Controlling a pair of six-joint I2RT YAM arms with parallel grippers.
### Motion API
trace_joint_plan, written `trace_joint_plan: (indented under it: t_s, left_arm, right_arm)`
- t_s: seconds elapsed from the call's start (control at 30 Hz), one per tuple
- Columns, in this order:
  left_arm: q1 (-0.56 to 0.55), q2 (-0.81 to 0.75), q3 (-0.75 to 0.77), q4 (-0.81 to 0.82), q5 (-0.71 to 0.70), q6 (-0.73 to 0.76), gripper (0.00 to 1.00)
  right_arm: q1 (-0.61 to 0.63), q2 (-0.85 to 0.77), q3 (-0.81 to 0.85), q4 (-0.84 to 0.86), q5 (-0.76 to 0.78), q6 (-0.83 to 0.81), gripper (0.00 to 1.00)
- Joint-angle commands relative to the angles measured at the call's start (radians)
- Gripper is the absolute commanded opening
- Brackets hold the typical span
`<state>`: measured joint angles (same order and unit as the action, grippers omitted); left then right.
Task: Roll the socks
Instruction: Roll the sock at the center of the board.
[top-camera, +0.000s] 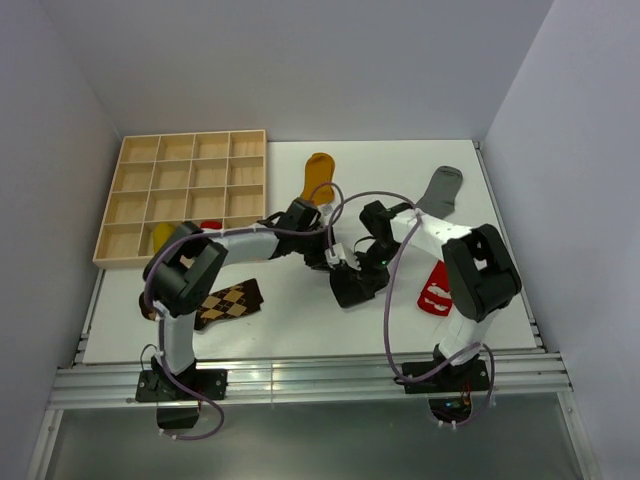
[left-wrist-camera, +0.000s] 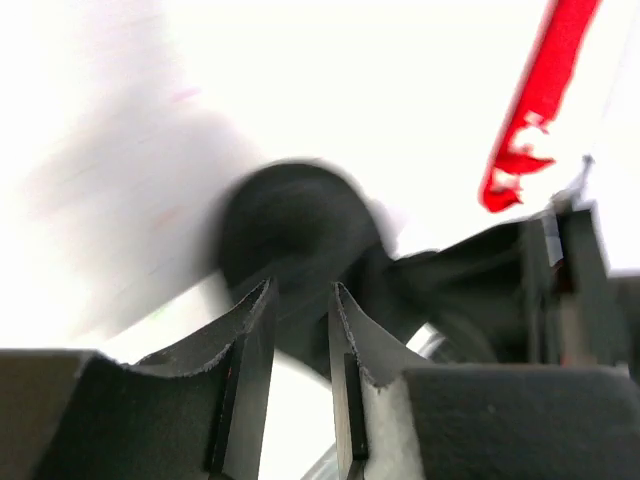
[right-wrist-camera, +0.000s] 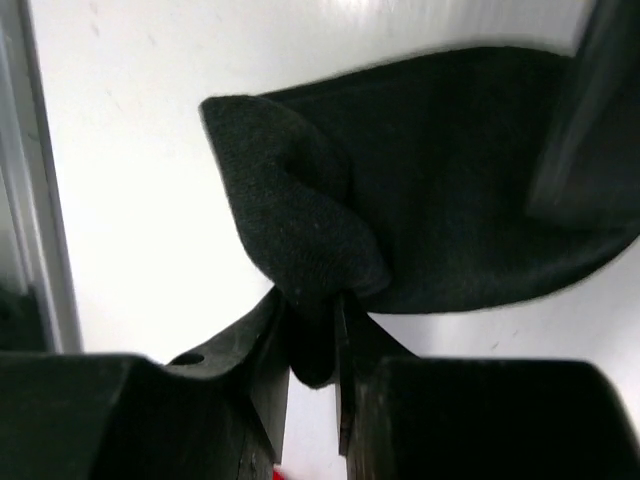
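Your right gripper (right-wrist-camera: 312, 300) clamps the black sock (right-wrist-camera: 450, 180) by its fold; left gripper (left-wrist-camera: 300, 290) hold unclear; mustard sock (top-camera: 320, 178), grey sock (top-camera: 440, 188) lie unrolled.

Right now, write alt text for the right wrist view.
The right gripper pinches a raised fold of a black sock, seen close up from just behind the jaws. The rest of the sock lies spread on the white table.

Left arm (top-camera: 240, 245), right arm (top-camera: 438, 234): white links, black joints; lilac cables (top-camera: 388, 300); matte black jaws, ragged edges.
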<state>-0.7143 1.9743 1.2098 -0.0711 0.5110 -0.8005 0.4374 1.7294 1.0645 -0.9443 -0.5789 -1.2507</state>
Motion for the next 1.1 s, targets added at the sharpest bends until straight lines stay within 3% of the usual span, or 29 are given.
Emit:
trace_joint_plan:
  t_s: [0.0, 0.2, 0.27, 0.33, 0.37, 0.43, 0.67, 0.8, 1.07]
  left_arm:
    - [0.018, -0.165, -0.09, 0.089, -0.231, 0.037, 0.32]
    - [0.013, -0.399, -0.288, 0.192, -0.437, 0.099, 0.36]
    - [0.012, -0.448, -0.334, 0.22, -0.445, 0.131, 0.31]
    - [-0.045, -0.515, -0.381, 0.238, -0.506, 0.22, 0.31]
    - [-0.086, -0.535, -0.391, 0.246, -0.637, 0.25, 0.32]
    - [-0.207, -0.551, -0.395, 0.26, -0.693, 0.343, 0.34]
    - [-0.496, -0.425, -0.326, 0.283, -1.003, 0.653, 0.37]
    - [-0.643, -0.286, -0.283, 0.33, -1.184, 0.825, 0.44]
    - [-0.732, -0.117, -0.22, 0.451, -1.235, 1.052, 0.5]
  right_arm:
    - [-0.037, 0.097, 0.073, -0.169, 0.031, 0.059, 0.15]
    - [-0.048, 0.196, 0.166, -0.226, 0.04, 0.112, 0.15]
    - [-0.048, 0.194, 0.169, -0.221, 0.05, 0.114, 0.15]
    - [-0.048, 0.202, 0.183, -0.237, 0.05, 0.12, 0.16]
    - [-0.048, 0.219, 0.192, -0.243, 0.045, 0.125, 0.16]
    - [-0.046, 0.239, 0.218, -0.276, 0.04, 0.122, 0.16]
    - [-0.046, 0.337, 0.311, -0.361, 0.042, 0.157, 0.16]
    - [-0.045, 0.372, 0.336, -0.379, 0.044, 0.192, 0.17]
    - [-0.045, 0.415, 0.356, -0.393, 0.057, 0.224, 0.17]
